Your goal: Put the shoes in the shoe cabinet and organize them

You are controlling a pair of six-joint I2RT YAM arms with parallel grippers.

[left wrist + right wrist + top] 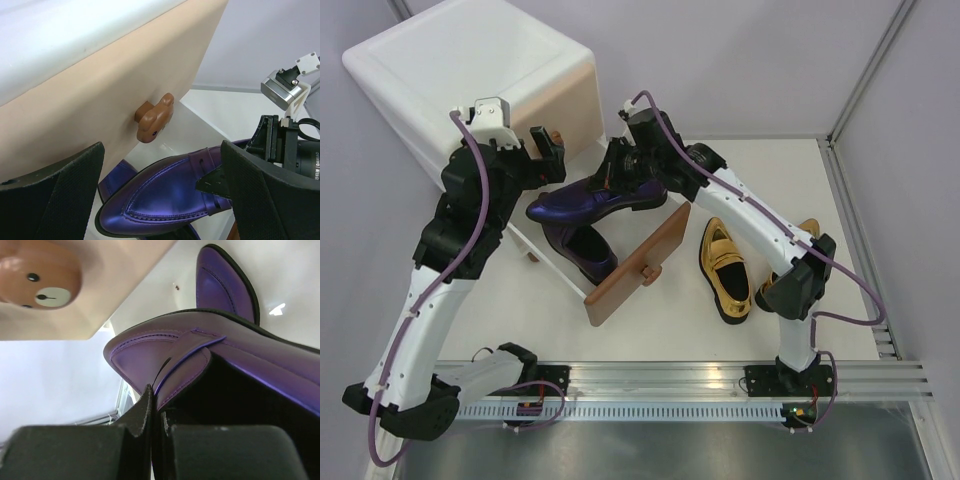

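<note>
Top external: shoe cabinet (470, 70) sat at 10 o'clock on the white surface (650, 340). Beige upper drawer (578, 100) was closed; brown lower drawer (638, 262) stood open toward 4 o'clock.

Right hand (613, 180) was clamped on a purple loafer (595, 203) at the rim of its opening and held it in the air over the open drawer, toe toward 9 o'clock. Second purple loafer (578, 250) lay inside the lower drawer, right under the held one; couldn't tell whether the two touched.

Left hand (545, 150) hovered just in front of the upper drawer, near its bear knob (546, 133), fingers spread, holding nothing.

Gold loafer (725, 270) lay on the surface at 4 o'clock, just beside the drawer front, not touching it. Second gold loafer (807, 232) was at 3 o'clock, mostly hidden by the right forearm.

Left wrist: fingers (50, 200) were wide apart with no contact on anything. Bear knob was ahead at 12 o'clock, and the held loafer's toe sat below the gap.

Right wrist: fingers (142, 415) pinched the loafer's upper edge beside the strap. Second purple loafer showed on the white drawer floor at 1 o'clock, bear knob face at 10 o'clock.
</note>
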